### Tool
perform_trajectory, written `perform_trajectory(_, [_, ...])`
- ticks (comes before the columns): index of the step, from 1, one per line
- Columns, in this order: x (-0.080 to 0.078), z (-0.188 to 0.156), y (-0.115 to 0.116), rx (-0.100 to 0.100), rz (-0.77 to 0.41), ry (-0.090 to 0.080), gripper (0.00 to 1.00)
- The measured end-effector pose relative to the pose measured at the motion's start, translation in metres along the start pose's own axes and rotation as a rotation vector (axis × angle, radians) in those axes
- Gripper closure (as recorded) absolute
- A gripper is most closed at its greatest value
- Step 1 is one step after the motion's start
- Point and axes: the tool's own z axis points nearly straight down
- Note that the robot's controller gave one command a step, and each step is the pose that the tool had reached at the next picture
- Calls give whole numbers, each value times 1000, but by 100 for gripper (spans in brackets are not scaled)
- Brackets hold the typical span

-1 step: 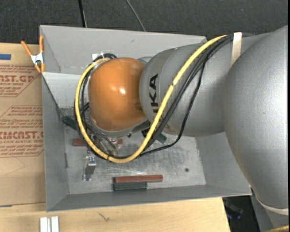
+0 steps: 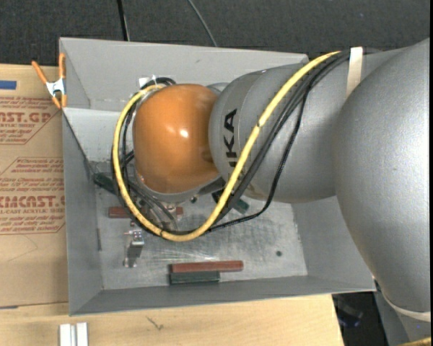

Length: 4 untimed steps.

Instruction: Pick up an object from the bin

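Arm (image 2: 310,143) low over left half of bin (image 2: 79,222), orange wrist cover (image 2: 173,139) uppermost, end effector (image 2: 155,209) state unclear

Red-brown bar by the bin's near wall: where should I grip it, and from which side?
Probably at mid-length, across its narrow width, coming straight down. The red-brown bar lies flat along the near wall, so a sideways approach looks blocked.

A pale wooden tabletop (image 2: 238,316) runs along the bottom, black surface (image 2: 310,13) above
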Motion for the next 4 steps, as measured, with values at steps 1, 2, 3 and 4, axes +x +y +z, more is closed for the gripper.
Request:
perform_trajectory(1, [-60,88,-32,-2,0,-6,0])
perform_trajectory(2, [-71,83,-44,1,213,2,0])
perform_trajectory(3, [-69,89,-77,1,183,-2,0])
perform_trajectory(4, [-78,122,-74,-3,332,-2,0])
